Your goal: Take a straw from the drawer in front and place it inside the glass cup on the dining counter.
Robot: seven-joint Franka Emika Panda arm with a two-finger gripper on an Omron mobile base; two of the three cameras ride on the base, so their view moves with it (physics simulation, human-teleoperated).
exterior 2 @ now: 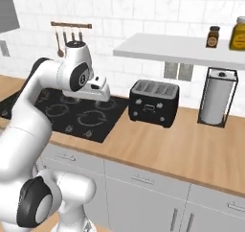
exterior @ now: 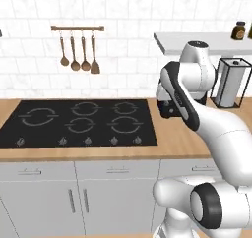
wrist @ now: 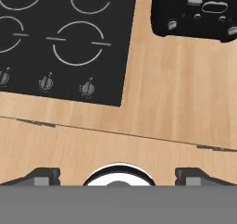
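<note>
Wooden floor [wrist: 176, 107] below the wide-open, empty hand [wrist: 118, 174], cooktop [wrist: 65, 38] beyond.

White tiled wall [exterior: 123, 60], wooden counter [exterior 2: 182, 145], black cooktop [exterior: 78, 121], grey cupboards [exterior: 78, 197].

The drawer [exterior: 118, 167], probably the middle light-grey front just under the wood counter [exterior: 177, 143] edge, is fully shut, its slim bar handle horizontal.
</note>
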